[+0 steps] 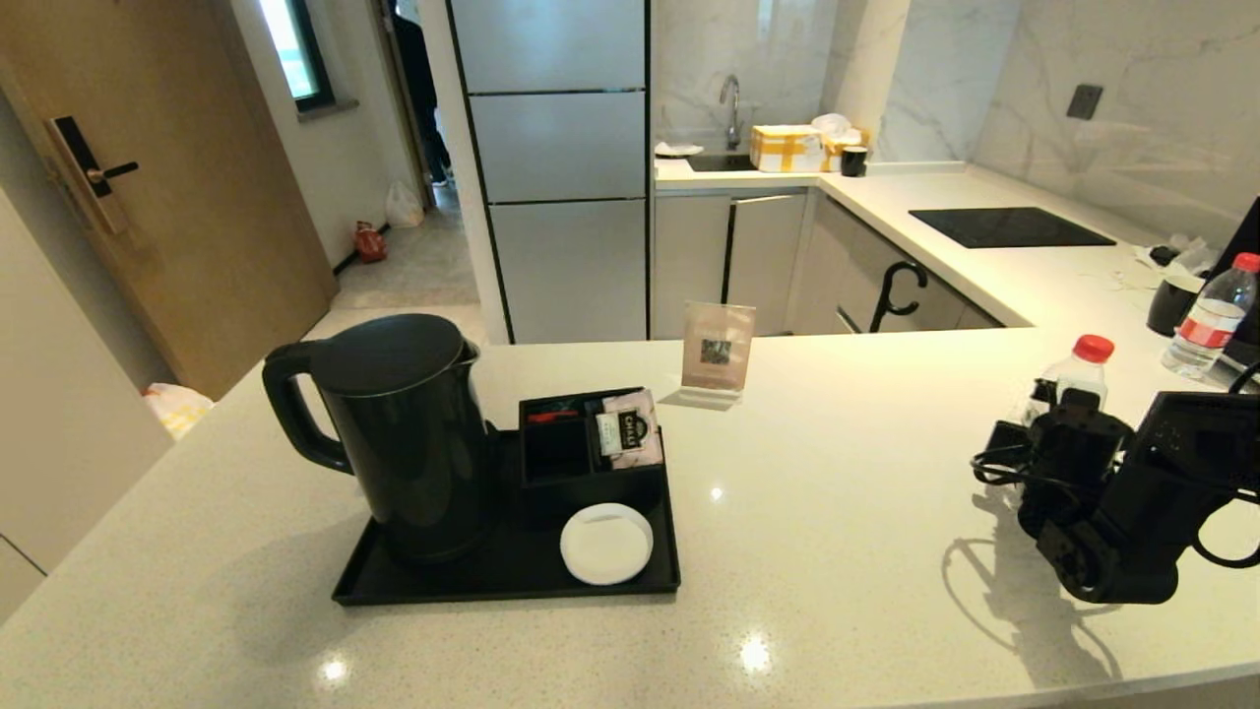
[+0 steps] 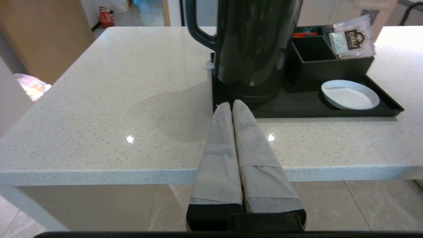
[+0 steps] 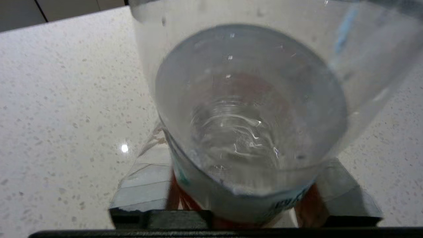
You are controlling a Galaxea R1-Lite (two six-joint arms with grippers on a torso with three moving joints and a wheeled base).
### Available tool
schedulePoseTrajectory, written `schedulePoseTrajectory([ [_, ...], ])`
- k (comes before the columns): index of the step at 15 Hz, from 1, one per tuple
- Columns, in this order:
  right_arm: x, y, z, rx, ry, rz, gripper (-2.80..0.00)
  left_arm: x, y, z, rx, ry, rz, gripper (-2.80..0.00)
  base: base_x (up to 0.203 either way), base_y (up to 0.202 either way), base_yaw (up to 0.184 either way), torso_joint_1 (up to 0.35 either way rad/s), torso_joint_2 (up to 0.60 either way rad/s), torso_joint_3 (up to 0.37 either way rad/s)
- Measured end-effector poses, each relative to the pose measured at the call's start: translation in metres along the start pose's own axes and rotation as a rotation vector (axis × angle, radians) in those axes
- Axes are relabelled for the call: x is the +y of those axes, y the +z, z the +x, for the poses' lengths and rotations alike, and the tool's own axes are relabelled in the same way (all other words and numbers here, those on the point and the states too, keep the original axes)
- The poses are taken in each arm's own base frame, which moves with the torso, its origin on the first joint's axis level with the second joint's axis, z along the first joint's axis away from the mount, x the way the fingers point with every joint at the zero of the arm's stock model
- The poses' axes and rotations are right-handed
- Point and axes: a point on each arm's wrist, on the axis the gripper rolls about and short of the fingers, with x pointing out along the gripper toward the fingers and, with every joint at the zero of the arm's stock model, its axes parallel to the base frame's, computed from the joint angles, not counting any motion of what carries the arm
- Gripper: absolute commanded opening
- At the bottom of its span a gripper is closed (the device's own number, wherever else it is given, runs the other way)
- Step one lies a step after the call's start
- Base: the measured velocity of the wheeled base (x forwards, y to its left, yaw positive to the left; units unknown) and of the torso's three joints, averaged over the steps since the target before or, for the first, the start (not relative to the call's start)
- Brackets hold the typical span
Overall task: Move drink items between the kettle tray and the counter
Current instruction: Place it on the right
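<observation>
My right gripper is opening around a small clear water bottle with a red cap, at the right of the off-white speckled counter. In the right wrist view the bottle fills the space between the taped fingers. The black kettle tray lies left of centre. A pinkish tea sachet stands in the small black box on it. My left gripper is shut and empty at the counter's front edge, pointing at the tray; it is out of the head view.
A black kettle and a white dish sit on the tray. A QR card stands behind it. A second bottle and a dark cup are at the far right. A black hob lies beyond.
</observation>
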Motion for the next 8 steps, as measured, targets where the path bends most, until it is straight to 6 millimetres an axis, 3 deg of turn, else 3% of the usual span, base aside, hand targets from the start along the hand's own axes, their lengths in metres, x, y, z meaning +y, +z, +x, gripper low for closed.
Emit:
schedulePoseTrajectory([
  [3, 0.0002, -0.0092, 0.0002, 0.035, 0.002, -0.020, 0.00, 0.0000, 0.0000, 0.0000, 0.000, 0.001, 0.000, -2.80, 0.000, 0.000, 0.000, 0.000, 0.00, 0.000],
  [8, -0.0035, -0.0065, -0.0076, 0.048, 0.031, -0.025, 0.00, 0.0000, 0.0000, 0.0000, 0.000, 0.001, 0.001, -2.80, 0.000, 0.000, 0.000, 0.000, 0.00, 0.000],
])
